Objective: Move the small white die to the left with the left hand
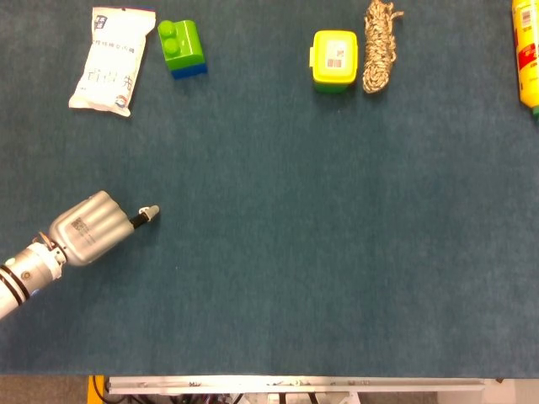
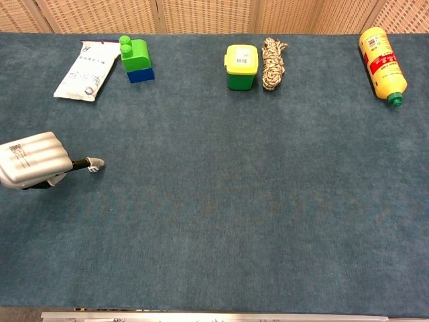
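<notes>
Covering the whole tabletop (image 1: 337, 252) is a dark blue-green felt-like cloth, with a pale metal strip along the near edge in both views. Toward the left edge, about midway between near and far, the left hand (image 1: 84, 229) lies low over the cloth, knuckles up and fingers curled in, its silver back ribbed and carrying a small label. One dark finger (image 1: 141, 217) juts out to the right, and at its tip sits the small white die (image 2: 94, 165); the chest view shows a white spotted bit just under the fingertip, but whether it is pinched or only touched cannot be told. The right hand appears in neither view.

Along the far edge, from the left corner, lie a white packet (image 1: 112, 61) with blue print, then just beside it a green toy block (image 1: 181, 42) stacked on a blue one. Near the middle stands a yellow-lidded green tub (image 2: 241, 67), lid closed, so its contents are hidden; a coiled speckled rope (image 2: 272, 54) lies close beside it. By the far right corner a yellow bottle (image 2: 381, 64) lies on its side, its green cap pointing nearward. Behind the table run woven tan panels (image 2: 201, 13).
</notes>
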Available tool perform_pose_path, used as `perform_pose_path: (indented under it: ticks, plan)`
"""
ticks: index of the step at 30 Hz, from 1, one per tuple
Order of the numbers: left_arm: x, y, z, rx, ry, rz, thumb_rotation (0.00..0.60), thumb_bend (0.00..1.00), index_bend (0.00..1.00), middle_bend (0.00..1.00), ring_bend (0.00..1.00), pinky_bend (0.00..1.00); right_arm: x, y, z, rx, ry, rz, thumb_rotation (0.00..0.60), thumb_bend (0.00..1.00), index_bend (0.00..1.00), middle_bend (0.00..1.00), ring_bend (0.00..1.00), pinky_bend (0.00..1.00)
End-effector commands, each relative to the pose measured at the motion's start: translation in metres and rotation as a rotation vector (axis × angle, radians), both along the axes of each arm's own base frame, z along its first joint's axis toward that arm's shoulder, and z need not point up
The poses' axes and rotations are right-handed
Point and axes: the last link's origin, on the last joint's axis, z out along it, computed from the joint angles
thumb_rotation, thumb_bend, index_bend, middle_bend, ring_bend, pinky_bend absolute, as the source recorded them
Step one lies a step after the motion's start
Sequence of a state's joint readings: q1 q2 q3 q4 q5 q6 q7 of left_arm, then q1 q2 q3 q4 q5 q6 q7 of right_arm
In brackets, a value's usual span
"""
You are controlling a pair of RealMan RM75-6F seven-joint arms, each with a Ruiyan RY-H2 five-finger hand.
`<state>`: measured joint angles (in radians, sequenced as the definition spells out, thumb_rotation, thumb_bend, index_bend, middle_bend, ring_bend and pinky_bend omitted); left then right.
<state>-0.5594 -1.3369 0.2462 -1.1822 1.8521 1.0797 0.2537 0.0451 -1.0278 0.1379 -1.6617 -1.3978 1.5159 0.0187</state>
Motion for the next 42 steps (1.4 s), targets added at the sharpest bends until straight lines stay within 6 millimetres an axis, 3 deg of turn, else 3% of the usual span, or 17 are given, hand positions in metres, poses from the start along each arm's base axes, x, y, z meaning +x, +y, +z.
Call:
perform_pose_path:
  ticks: [1,17,25,28,31,34,36,39,42]
  plan:
    - [-0.003,-0.001,0.003,0.004,-0.001,0.006,0.600,0.88,0.14,1.00,0.87,0.92,0.000,0.000,0.000,0.000,0.000,0.000,0.600,0.34,0.33,0.28,0.19,0.33]
    - [-0.014,-0.012,0.020,0.035,-0.018,0.039,0.600,0.88,0.15,1.00,0.87,0.92,0.000,-0.001,-0.002,0.005,0.004,-0.003,0.600,0.34,0.33,0.28,0.19,0.33]
    - [-0.004,-0.014,0.033,0.095,-0.174,0.078,0.600,0.88,0.14,1.00,0.84,0.90,0.001,0.000,-0.002,0.007,0.006,-0.002,0.600,0.34,0.33,0.28,0.19,0.33]
    - [0.000,-0.019,0.042,0.148,-0.254,0.120,0.600,0.88,0.12,0.96,0.78,0.87,0.001,0.000,-0.002,0.006,0.005,-0.003,0.600,0.34,0.33,0.28,0.19,0.33]
    - [0.001,-0.025,0.053,0.233,-0.289,0.187,0.600,0.87,0.11,0.84,0.68,0.82,0.001,0.000,-0.002,0.005,0.008,-0.003,0.600,0.34,0.33,0.28,0.19,0.33]
    - [0.001,-0.032,0.067,0.344,-0.279,0.268,0.600,0.75,0.10,0.73,0.60,0.78,0.001,0.000,-0.003,0.010,0.010,-0.002,0.600,0.34,0.33,0.28,0.19,0.33]
    - [0.002,-0.038,0.076,0.426,-0.267,0.330,0.600,0.55,0.10,0.61,0.54,0.73,0.001,0.000,-0.004,0.015,0.014,-0.002,0.600,0.34,0.33,0.28,0.19,0.33]
    - [0.003,-0.045,0.088,0.515,-0.281,0.415,0.600,0.35,0.10,0.51,0.45,0.64,0.001,0.000,-0.005,0.019,0.017,-0.003,0.600,0.34,0.33,0.28,0.19,0.33]
    - [0.003,-0.056,0.101,0.615,-0.289,0.472,0.600,0.24,0.10,0.41,0.37,0.53,0.001,-0.001,-0.006,0.024,0.021,-0.004,0.600,0.34,0.33,0.28,0.19,0.33]
